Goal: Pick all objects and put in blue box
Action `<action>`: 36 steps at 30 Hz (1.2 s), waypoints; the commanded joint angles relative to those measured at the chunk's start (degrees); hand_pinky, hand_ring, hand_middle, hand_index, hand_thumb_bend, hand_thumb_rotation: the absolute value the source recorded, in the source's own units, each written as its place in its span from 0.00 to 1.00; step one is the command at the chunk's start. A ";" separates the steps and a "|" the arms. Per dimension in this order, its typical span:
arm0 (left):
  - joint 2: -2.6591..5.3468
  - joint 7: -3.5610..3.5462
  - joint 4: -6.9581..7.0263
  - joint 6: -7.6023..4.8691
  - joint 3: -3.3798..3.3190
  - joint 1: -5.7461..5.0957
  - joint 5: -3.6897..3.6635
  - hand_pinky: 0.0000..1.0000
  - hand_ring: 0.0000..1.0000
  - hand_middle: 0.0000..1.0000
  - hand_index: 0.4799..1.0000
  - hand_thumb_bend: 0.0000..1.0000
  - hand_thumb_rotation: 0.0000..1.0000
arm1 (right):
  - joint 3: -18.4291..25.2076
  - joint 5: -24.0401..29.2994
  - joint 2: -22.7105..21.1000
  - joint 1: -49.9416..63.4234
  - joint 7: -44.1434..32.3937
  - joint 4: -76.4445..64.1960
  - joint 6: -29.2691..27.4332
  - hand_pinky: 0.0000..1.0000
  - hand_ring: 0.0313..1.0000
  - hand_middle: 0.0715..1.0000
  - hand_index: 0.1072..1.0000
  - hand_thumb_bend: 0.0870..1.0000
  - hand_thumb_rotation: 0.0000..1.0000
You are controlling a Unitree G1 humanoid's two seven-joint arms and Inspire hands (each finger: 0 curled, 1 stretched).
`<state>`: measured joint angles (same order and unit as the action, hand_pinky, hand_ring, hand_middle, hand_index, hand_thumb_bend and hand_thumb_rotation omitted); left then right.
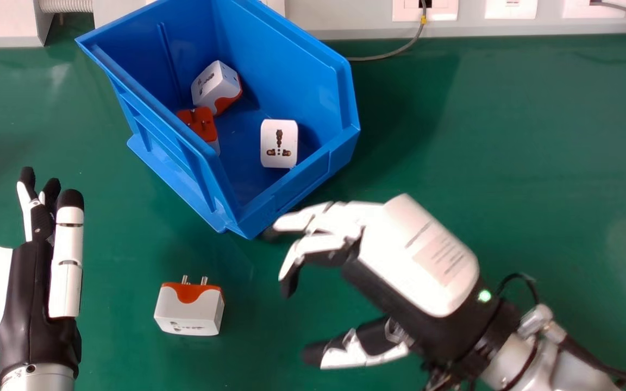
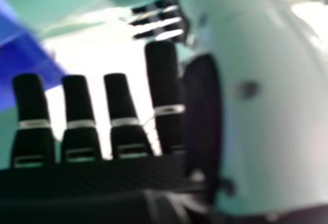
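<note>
Our right hand [image 1: 421, 260], thumb and fingers apart, and straight-fingered left hand [image 1: 25, 309] flank a boxy plug [image 1: 188, 309]; the glossy box [image 1: 307, 70] holds three more plugs [image 1: 269, 136].

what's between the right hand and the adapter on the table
Just bare green tabletop lies between the right hand and the white and orange adapter, as the head view shows.

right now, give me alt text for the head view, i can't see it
Three white-and-orange plug adapters lie in a blue box. A fourth adapter lies on the green table between the robot's open left hand and its right hand, fingers spread.
</note>
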<state>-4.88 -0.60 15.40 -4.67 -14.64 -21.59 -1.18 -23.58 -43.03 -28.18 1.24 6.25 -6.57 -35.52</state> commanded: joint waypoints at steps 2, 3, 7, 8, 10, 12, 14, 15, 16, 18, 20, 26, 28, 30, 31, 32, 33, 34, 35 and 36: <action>0.18 0.38 0.39 -1.77 -0.52 0.21 -0.60 1.00 1.00 1.00 1.00 0.38 1.00 | -1.56 0.31 0.70 -2.69 -2.23 0.50 -2.44 0.60 0.73 0.75 0.44 0.44 0.16; 0.19 0.41 0.31 -1.82 -0.51 0.29 -0.58 1.00 1.00 1.00 1.00 0.38 1.00 | -2.13 0.60 1.01 -3.45 -3.01 1.06 -2.98 0.61 0.73 0.75 0.44 0.44 0.16; 0.11 0.49 -0.13 -2.11 -0.52 0.54 -0.41 1.00 1.00 1.00 1.00 0.39 1.00 | -4.02 2.36 2.19 -6.36 -6.46 2.99 -4.85 0.62 0.73 0.75 0.44 0.44 0.16; 0.09 0.49 -0.17 -2.08 -0.54 0.60 -0.44 1.00 1.00 1.00 1.00 0.39 1.00 | -4.58 2.49 2.59 -7.11 -7.34 3.38 -5.17 0.62 0.74 0.75 0.44 0.44 0.16; 0.19 0.53 0.03 -1.93 -0.48 0.57 -0.50 1.00 1.00 1.00 1.00 0.38 1.00 | -6.20 3.79 3.45 -9.16 -10.91 3.91 -5.35 0.63 0.74 0.75 0.44 0.44 0.16; 0.29 0.61 0.36 -1.78 -0.38 0.49 -0.44 1.00 1.00 1.00 1.00 0.38 1.00 | -7.04 4.89 3.91 -10.34 -13.41 4.23 -5.34 0.63 0.74 0.75 0.44 0.44 0.16; 0.31 0.72 0.65 -1.63 -0.28 0.42 -0.25 1.00 1.00 1.00 1.00 0.38 1.00 | -8.24 6.27 4.66 -11.87 -16.40 4.89 -5.08 0.64 0.75 0.77 0.44 0.44 0.16; 0.26 0.79 0.74 -1.55 -0.25 0.45 -0.12 1.00 1.00 1.00 1.00 0.38 1.00 | -8.89 6.72 5.13 -12.76 -17.70 5.48 -5.03 0.66 0.77 0.79 0.51 0.41 0.20; 0.16 0.84 0.73 -1.44 -0.27 0.56 -0.08 1.00 1.00 1.00 1.00 0.38 1.00 | -9.47 6.92 5.60 -13.66 -18.82 6.20 -5.00 0.66 0.77 0.79 0.51 0.41 0.20; 0.03 0.91 0.72 -1.44 -0.28 0.68 -0.10 1.00 1.00 1.00 1.00 0.38 1.00 | -10.34 7.17 6.45 -15.52 -21.04 7.62 -4.74 0.72 0.83 0.85 0.65 0.38 0.27; -0.03 0.85 0.67 -1.64 -0.31 0.63 -0.19 1.00 1.00 1.00 1.00 0.38 1.00 | -11.06 6.94 7.30 -17.28 -23.08 8.60 -4.10 0.72 0.83 0.85 0.65 0.38 0.27; -0.10 0.35 1.05 -1.68 -0.72 0.04 -1.05 1.00 1.00 1.00 1.00 0.38 1.00 | -12.83 2.86 9.62 -21.63 -25.31 10.69 -2.70 0.89 0.96 0.96 0.91 0.36 0.38; 0.02 0.42 1.87 -1.12 -0.64 -0.25 -1.28 1.00 1.00 1.00 1.00 0.38 1.00 | -13.42 1.03 10.28 -22.82 -24.91 11.67 -2.46 0.92 0.97 0.97 0.94 0.35 0.40; 0.05 0.44 2.07 -1.11 -0.63 -0.56 -1.56 1.00 1.00 1.00 1.00 0.39 1.00 | -14.01 -1.59 10.89 -23.99 -24.10 12.40 -2.12 0.95 0.98 0.98 0.96 0.35 0.43; 0.05 0.42 2.06 -1.14 -0.64 -0.66 -1.71 1.00 1.00 1.00 1.00 0.39 1.00 | -14.23 -2.85 11.15 -24.43 -23.65 12.61 -1.93 0.96 0.99 0.99 0.97 0.35 0.44; 0.03 0.42 2.07 -1.09 -0.64 -0.73 -1.76 1.00 1.00 1.00 1.00 0.39 1.00 | -14.46 -4.08 11.42 -24.97 -23.18 12.89 -1.66 0.97 0.99 0.99 0.98 0.36 0.46; 0.02 0.43 2.10 -1.02 -0.64 -0.77 -1.78 1.00 1.00 1.00 1.00 0.39 1.00 | -14.58 -4.82 11.58 -25.28 -22.84 13.06 -1.47 0.97 0.99 0.99 0.98 0.36 0.48; 0.06 0.43 2.36 -0.88 -0.60 -0.96 -1.79 1.00 1.00 1.00 1.00 0.39 1.00 | -14.66 -5.51 11.75 -25.48 -22.71 12.99 -1.17 0.98 0.99 1.00 0.99 0.37 0.51; 0.01 0.35 2.41 -0.77 -0.63 -1.03 -1.88 1.00 1.00 1.00 1.00 0.40 1.00 | -14.65 -6.18 12.09 -25.72 -22.60 12.93 -0.57 0.99 1.00 1.00 0.99 0.37 0.52; -0.02 0.27 2.52 -0.63 -0.68 -1.14 -2.02 1.00 1.00 1.00 1.00 0.40 1.00 | -14.58 -6.68 12.44 -25.75 -22.59 12.67 0.09 0.99 1.00 1.00 0.99 0.38 0.53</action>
<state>-4.92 -0.12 16.37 -5.22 -14.97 -22.39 -2.41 -38.40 -49.80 -16.91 -22.86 -17.51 6.94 -36.07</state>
